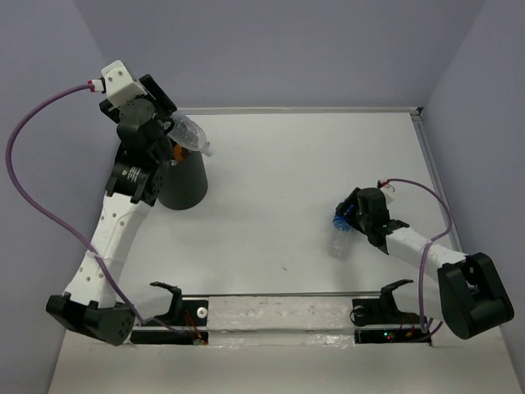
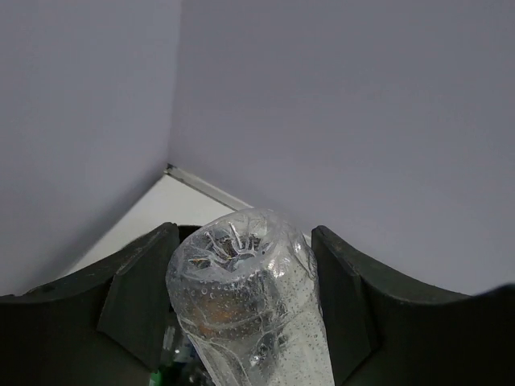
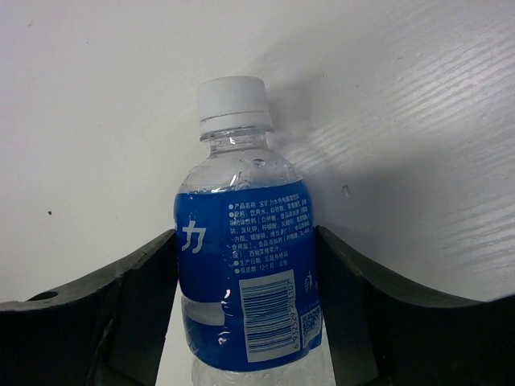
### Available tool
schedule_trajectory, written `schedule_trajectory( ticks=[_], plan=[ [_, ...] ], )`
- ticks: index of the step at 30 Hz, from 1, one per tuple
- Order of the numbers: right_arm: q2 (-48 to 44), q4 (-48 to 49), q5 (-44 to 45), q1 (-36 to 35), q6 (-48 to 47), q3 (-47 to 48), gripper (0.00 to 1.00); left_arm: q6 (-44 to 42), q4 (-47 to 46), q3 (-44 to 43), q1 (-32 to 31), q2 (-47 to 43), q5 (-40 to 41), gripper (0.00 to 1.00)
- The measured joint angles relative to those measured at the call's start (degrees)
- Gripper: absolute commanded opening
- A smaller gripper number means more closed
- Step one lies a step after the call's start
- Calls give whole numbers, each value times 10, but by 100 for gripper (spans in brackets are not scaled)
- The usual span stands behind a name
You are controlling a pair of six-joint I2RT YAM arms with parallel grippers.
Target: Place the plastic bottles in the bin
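Over the far rim of the bin (image 1: 184, 190) a clear bottle (image 1: 190, 135) is clamped by the left gripper (image 2: 241, 241); released off-centre, it could be bounced out. Well right of the bin, a blue-label bottle (image 3: 241, 273) is flanked by the right gripper (image 3: 245, 240), grip unclear.

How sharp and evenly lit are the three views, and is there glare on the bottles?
Top external: soft, even light, no harsh shadow beside the bin. Left wrist: clear bottle sharp, small glints on its base. Right wrist: blue-label bottle in focus, print legible, soft shadow on the table.
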State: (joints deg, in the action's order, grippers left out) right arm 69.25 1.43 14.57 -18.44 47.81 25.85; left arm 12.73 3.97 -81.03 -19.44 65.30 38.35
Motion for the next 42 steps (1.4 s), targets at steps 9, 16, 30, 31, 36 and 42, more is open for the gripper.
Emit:
schedule_trajectory(
  ticks=[9, 16, 30, 31, 36, 42],
  plan=[
    [-56, 7, 0, 0, 0, -21, 62, -99, -89, -25, 83, 132, 76, 53],
    [-62, 13, 0, 0, 0, -24, 60, -190, -207, 27, 83, 134, 120, 61],
    [-129, 31, -23, 0, -17, -35, 52, -127, -245, 207, 71, 65, 75, 99],
    [-139, 32, -26, 0, -19, -35, 52, -118, -242, 207, 70, 54, 67, 99],
    [-158, 24, -39, -11, -30, -17, 52, -64, -215, 191, 70, -21, 17, 99],
    [-139, 27, -20, -126, -60, 77, 52, 3, -173, 185, 70, -127, -78, 99]
  ],
)
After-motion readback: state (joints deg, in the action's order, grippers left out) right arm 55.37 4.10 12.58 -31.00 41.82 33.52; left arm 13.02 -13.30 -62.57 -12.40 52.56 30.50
